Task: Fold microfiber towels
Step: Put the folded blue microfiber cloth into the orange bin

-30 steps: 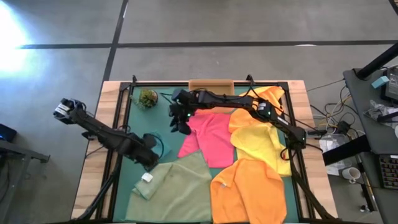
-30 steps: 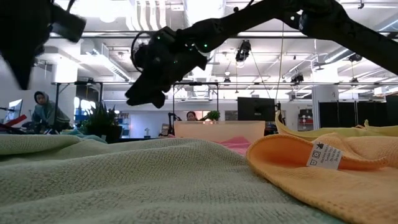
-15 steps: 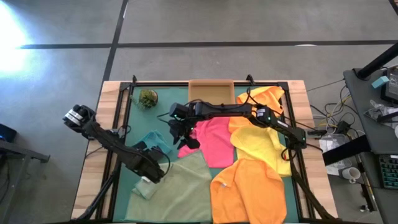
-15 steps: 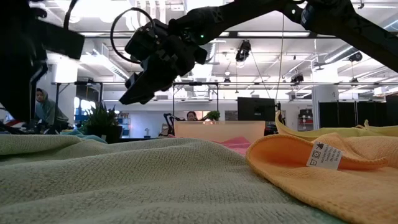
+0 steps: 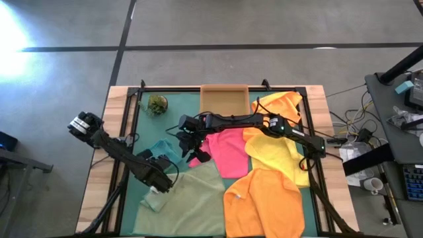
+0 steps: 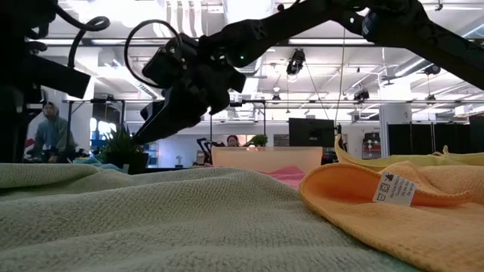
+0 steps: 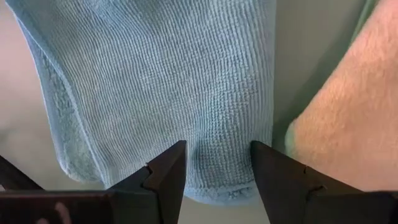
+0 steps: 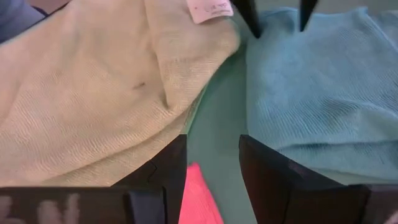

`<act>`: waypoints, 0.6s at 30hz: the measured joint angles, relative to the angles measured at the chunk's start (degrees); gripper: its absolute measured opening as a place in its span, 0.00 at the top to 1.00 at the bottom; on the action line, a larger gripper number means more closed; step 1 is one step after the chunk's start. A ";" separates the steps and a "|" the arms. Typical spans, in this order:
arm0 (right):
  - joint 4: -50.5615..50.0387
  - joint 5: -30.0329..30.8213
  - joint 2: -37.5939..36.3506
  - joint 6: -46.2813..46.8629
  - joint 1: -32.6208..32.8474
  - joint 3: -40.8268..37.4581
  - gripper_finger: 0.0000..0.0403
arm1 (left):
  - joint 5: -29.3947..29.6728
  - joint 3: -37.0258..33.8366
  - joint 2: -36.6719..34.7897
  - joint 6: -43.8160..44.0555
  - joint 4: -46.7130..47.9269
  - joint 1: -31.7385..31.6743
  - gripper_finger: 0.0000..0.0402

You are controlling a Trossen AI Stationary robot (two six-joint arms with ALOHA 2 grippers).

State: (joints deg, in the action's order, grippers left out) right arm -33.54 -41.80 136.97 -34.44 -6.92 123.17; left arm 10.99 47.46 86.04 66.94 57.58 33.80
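The ribbed, crumpled teal towel [image 5: 165, 151] is straddled by the parted left gripper [image 7: 217, 163]. Beside it, the right gripper [image 8: 212, 163] is held apart, near the nubby sage towel [image 5: 192, 198].

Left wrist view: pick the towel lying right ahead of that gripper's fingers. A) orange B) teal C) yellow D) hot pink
B: the teal towel fills the view just beyond the left gripper, whose open fingers stand over its edge, with the sage green towel off to one side.
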 joint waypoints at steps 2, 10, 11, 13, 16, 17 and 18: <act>0.25 0.04 0.02 -0.13 0.39 0.00 0.66 | -0.02 -0.97 -0.31 -1.73 -0.17 0.00 0.59; 6.94 0.06 0.02 0.02 1.42 0.00 0.66 | -0.31 -2.92 -0.35 -7.73 -0.63 -0.04 0.59; 7.83 0.08 0.02 -0.38 1.44 0.00 0.66 | -0.39 -2.90 -0.35 -7.78 -0.60 -0.04 0.59; 10.25 0.24 0.02 -0.65 1.53 -0.29 0.66 | -0.47 -2.84 -0.35 -7.75 -0.61 -0.04 0.59; 12.89 1.47 0.02 -0.06 1.53 -0.81 0.66 | -0.47 -2.84 -0.35 -7.72 -0.63 -0.04 0.61; 12.92 1.80 0.02 -0.09 1.53 -0.97 0.66 | -0.49 -2.84 -0.35 -7.62 -0.69 -0.04 0.63; 12.89 1.96 0.02 -0.08 1.52 -1.14 0.66 | -0.49 -2.84 -0.35 -7.48 -0.93 -0.04 0.65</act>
State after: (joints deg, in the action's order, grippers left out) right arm -20.65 -39.84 136.99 -34.52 -5.39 122.04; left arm 10.50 44.62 85.69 59.46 56.65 33.76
